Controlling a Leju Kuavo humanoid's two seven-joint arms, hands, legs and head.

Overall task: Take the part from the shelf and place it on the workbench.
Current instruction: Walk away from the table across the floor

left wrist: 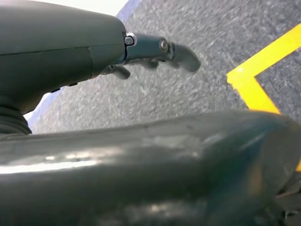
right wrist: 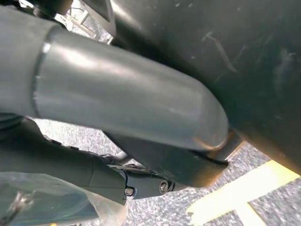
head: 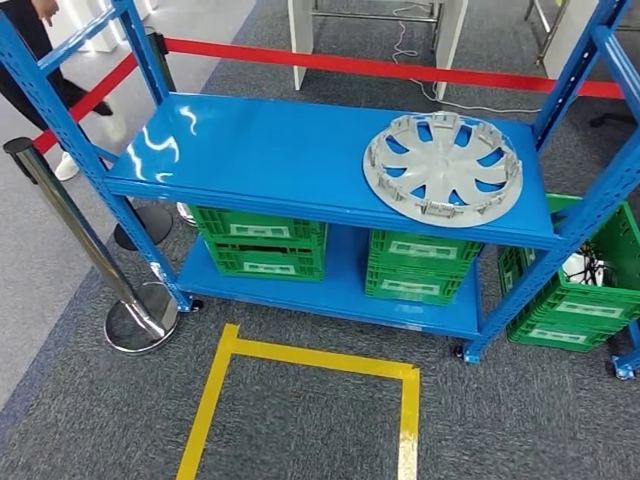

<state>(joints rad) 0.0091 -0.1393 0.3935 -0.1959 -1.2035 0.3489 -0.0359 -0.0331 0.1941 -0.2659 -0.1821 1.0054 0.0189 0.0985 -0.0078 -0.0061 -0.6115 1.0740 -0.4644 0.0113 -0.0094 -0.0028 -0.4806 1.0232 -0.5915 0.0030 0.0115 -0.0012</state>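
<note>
Your left hand (left wrist: 106, 52) sits closest to its wrist camera: a thick grey thumb and darker fingers (left wrist: 177, 52) stretched out straight over grey carpet (left wrist: 170, 94), nothing between them, so you can log it as empty with fingers extended. Beyond those fingers a corner of yellow floor tape (left wrist: 254, 80) crosses the carpet. Your right hand (right wrist: 117, 106) is seen from its wrist camera as a grey thumb and a dark finger segment with two screws, hanging above the same speckled carpet and another strip of yellow tape; the fingertips are hidden, so you cannot tell whether that hand is spread or curled, and nothing is visibly held. Moving outward to the head view, the yellow tape forms a square outline on the floor just in front of a blue metal shelf (head: 264, 150). On the shelf's upper deck, toward its right end, lies the part (head: 443, 165): a light grey wheel cover with curved spokes, flat on the blue surface and untouched by either hand. On the lower deck stand two stacks of green crates (head: 260, 245), and more green crates sit on the floor beside the shelf's right post. A chrome stanchion (head: 90, 240) with a round base stands at the shelf's left front, and a red barrier belt (head: 377, 65) runs behind the shelf. A person's legs and shoes show at the far left, behind the frame.
</note>
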